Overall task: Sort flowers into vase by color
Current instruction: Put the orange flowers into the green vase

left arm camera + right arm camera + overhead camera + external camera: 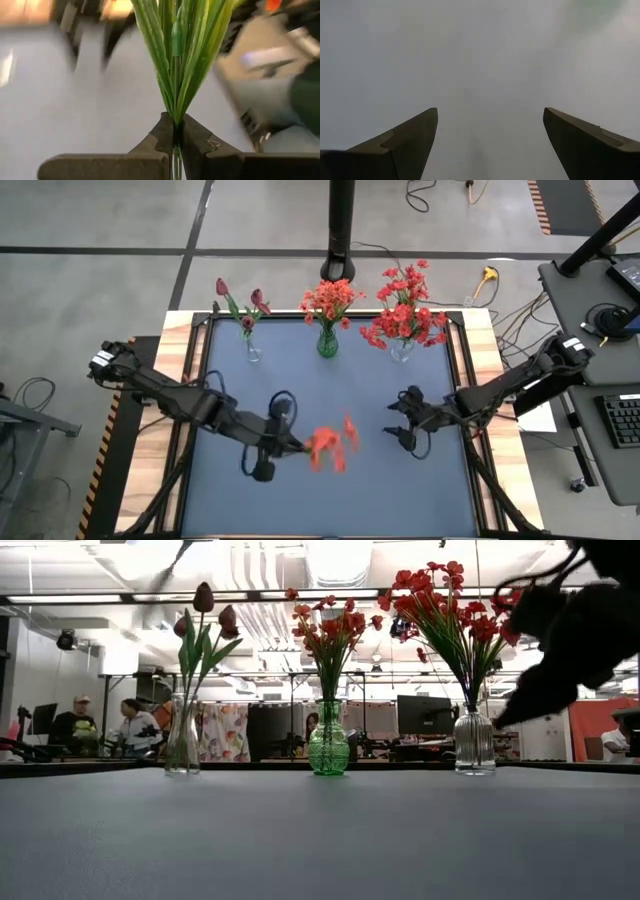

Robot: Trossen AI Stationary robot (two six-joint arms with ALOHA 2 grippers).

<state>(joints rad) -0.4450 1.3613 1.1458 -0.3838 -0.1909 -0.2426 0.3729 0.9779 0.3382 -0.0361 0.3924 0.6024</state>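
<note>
**Orange-red stem clamped in the left tool, three vases along the far edge**

The left tool (292, 446) is pinched tight on the green stalk of an orange-red flower spray (328, 446), the blooms sticking out just past its tips over the middle of the table (330, 510). From its own wrist view the two dark fingers (162, 135) meet on the stem (176, 120), with long leaves fanning up from the grip.

The right tool (397, 423) hangs near, across the blooms from the left one, its fingers (405, 142) spread wide with nothing between them, only grey mat below.

Beyond both tools, on the far edge of the grey-blue mat, stand three vases: a clear one with maroon tulip buds (241, 304), a green glass one with orange-red flowers (330, 302), and a clear one with red flowers (405, 308). The mat sits in a dark frame on a pale wooden top.

Behind the table is an open workroom with bright ceiling lights, monitors (424, 714) and people seated (75, 723) at desks. Cables trail over the grey floor (100, 220).
</note>
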